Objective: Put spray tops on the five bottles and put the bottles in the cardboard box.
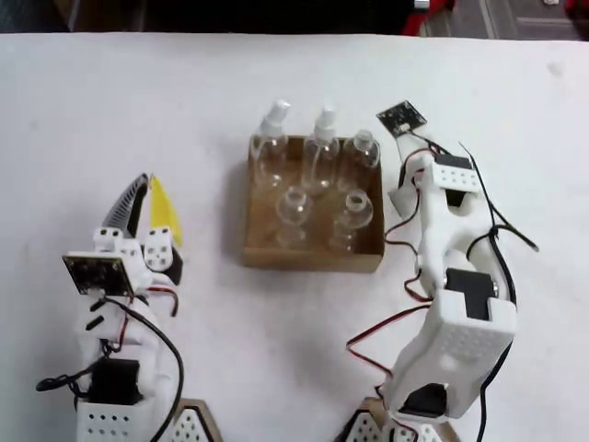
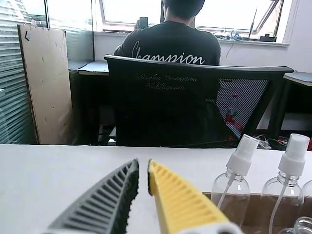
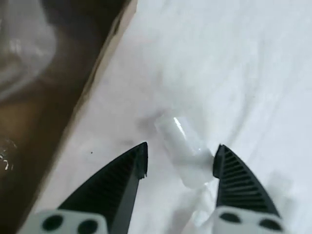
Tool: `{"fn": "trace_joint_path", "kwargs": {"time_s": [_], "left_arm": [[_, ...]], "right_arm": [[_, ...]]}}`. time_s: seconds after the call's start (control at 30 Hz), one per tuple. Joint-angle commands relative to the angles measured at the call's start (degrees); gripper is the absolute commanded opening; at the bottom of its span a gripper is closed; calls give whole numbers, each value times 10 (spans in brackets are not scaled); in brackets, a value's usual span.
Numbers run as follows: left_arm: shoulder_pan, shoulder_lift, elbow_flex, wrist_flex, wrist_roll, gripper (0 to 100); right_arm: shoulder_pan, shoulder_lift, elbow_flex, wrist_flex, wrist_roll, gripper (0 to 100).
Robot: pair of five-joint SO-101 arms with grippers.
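Bottles of clear plastic (image 1: 294,207), five of them, stand in the brown cardboard box (image 1: 313,258) in the middle of the white tabletop (image 1: 138,101). Two at the back wear white spray tops (image 1: 324,120). The other three have none. One loose white spray top (image 3: 187,156) lies on the tabletop just beside the box. My right gripper (image 3: 181,147) is spread wide, one finger on each side of it. My left gripper (image 1: 148,180), one finger black and one yellow, is slightly open towards the near left corner. Past the far edge I see a black mesh chair (image 2: 161,107), bright windows (image 2: 126,12) and a brown board (image 2: 44,83).
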Motion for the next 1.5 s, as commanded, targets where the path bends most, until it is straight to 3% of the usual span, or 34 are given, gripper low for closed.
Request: {"fn": "trace_joint_path", "kwargs": {"time_s": [0.0,0.23,0.73,0.93,1.1,1.23,1.47], "left_arm": [[6,-5,-4,-13,-5,46],[6,-5,-4,-13,-5,46],[6,-5,-4,-12,-5,46],[28,-5,-5,-13,-5,57],[73,-5,-3,-9,-5,181],[92,-5,-5,-9,-5,188],[130,-5,-6,-9,-5,191]], "right_arm": [[0,-4,-20,-24,6,104],[7,-33,-21,-45,5,16],[64,-112,-21,-22,0,15],[102,-174,-42,-19,-92,15],[105,-274,-40,0,-128,15],[96,-354,-41,19,-137,15],[74,-527,-45,8,-225,15]]}}
